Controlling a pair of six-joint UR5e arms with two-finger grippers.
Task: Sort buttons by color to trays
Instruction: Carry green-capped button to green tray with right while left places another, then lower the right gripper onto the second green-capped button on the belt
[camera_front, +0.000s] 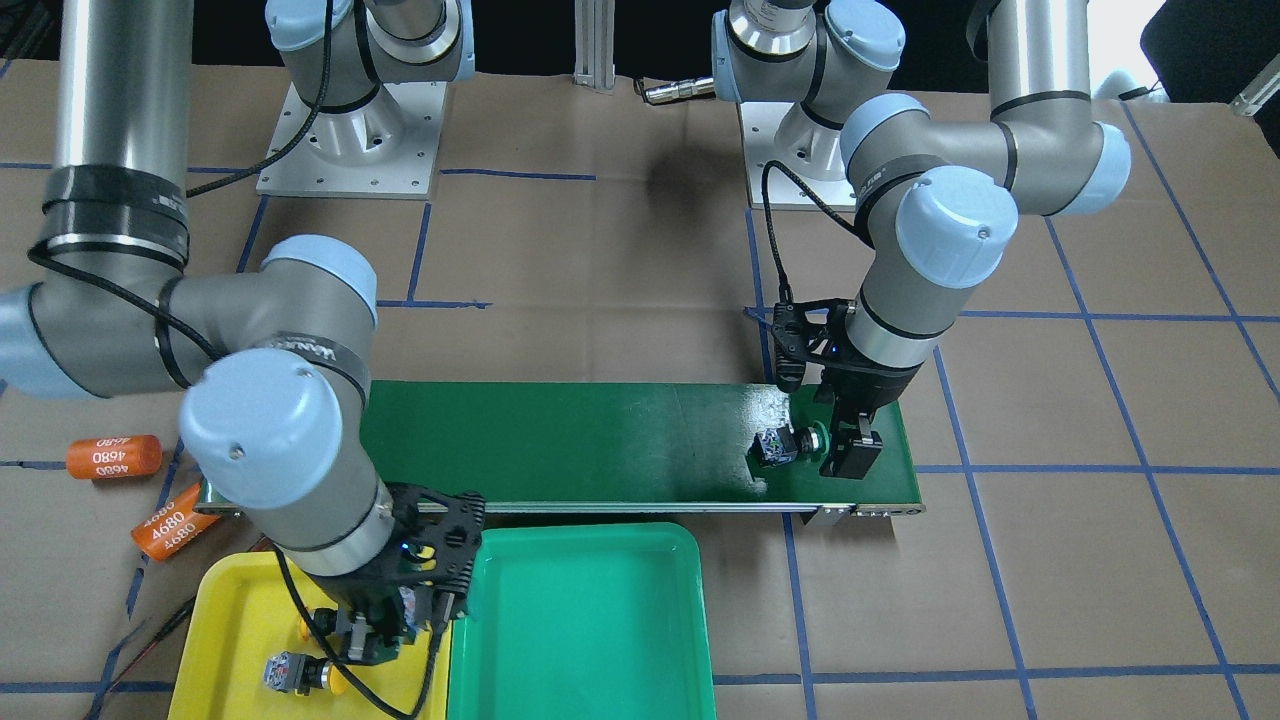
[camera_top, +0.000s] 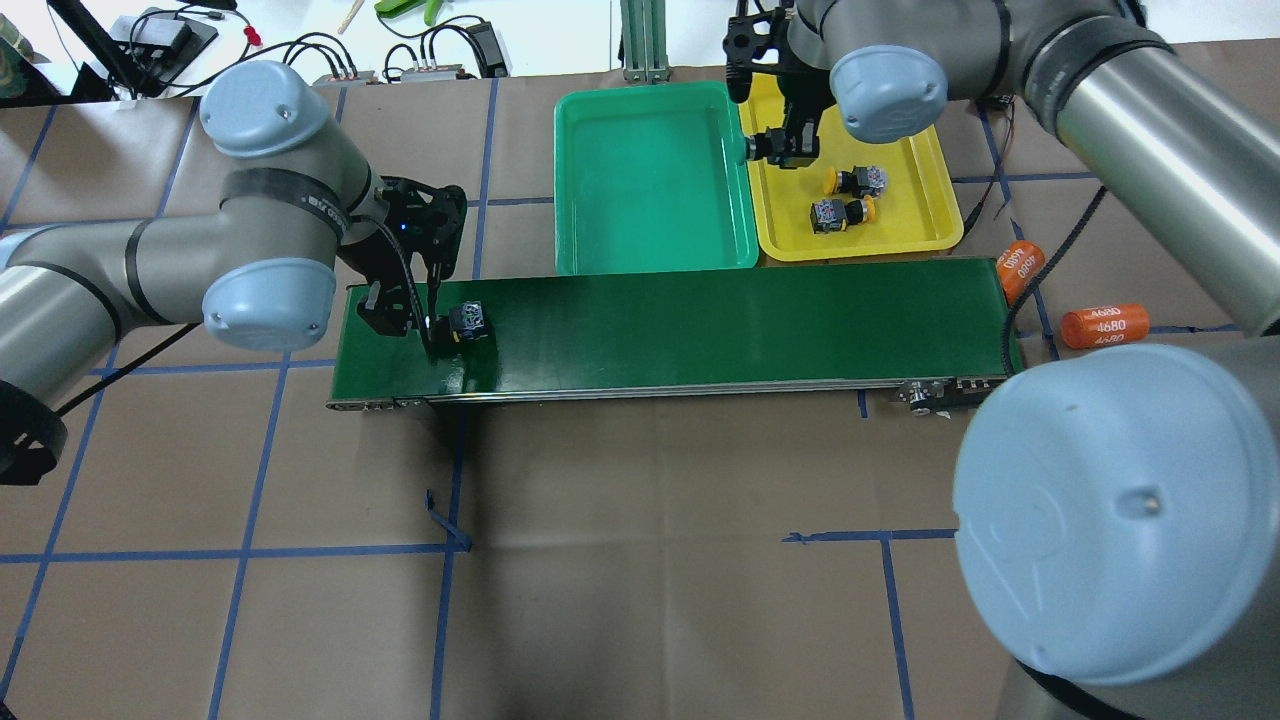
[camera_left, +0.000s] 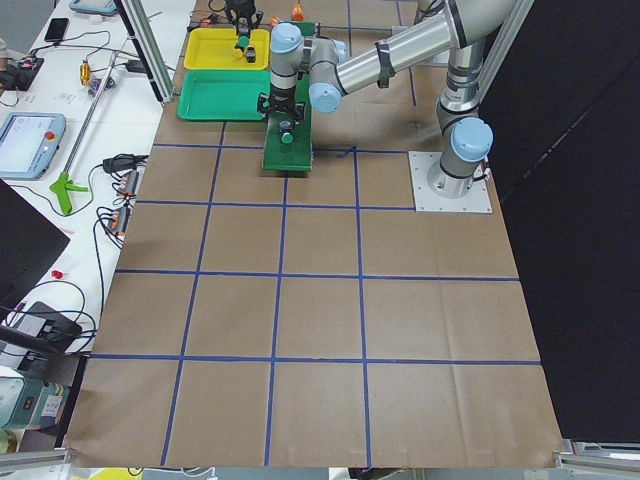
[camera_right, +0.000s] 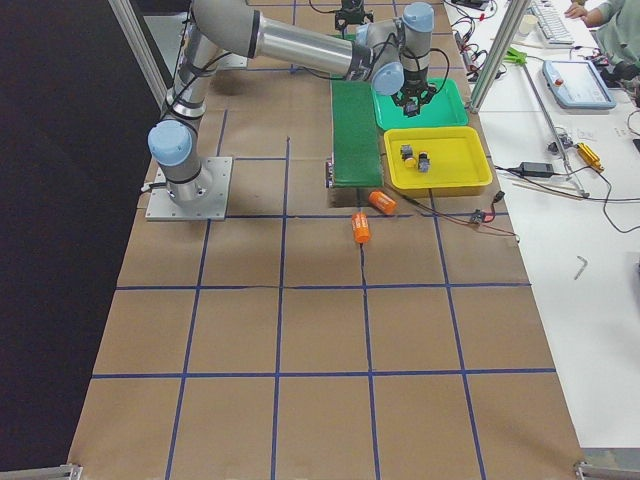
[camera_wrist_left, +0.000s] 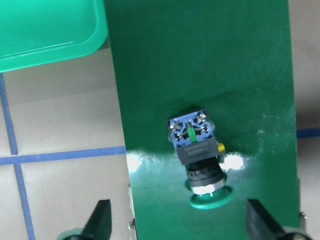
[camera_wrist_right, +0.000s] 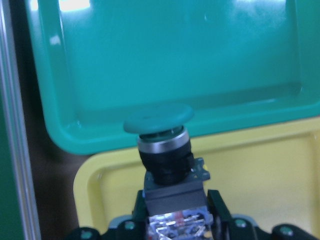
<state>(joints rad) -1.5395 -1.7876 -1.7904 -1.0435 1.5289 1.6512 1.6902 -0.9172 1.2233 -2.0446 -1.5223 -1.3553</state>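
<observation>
A green-capped button (camera_wrist_left: 193, 150) lies on its side at the conveyor's end, also seen in the overhead view (camera_top: 467, 323). My left gripper (camera_wrist_left: 177, 225) hangs open over it, one finger on each side of the cap and neither touching. My right gripper (camera_wrist_right: 172, 220) is shut on the block base of another green-capped button (camera_wrist_right: 165, 145). It holds this button over the yellow tray (camera_top: 905, 232), at the edge next to the green tray (camera_top: 650, 240). Two yellow-capped buttons (camera_top: 858, 181) (camera_top: 840, 213) lie in the yellow tray.
The dark-green conveyor belt (camera_top: 700, 320) runs in front of both trays. Two orange cylinders marked 4680 (camera_top: 1020, 270) (camera_top: 1105, 323) lie on the brown table past the belt's right end. Cables and tools sit beyond the trays at the table's far edge.
</observation>
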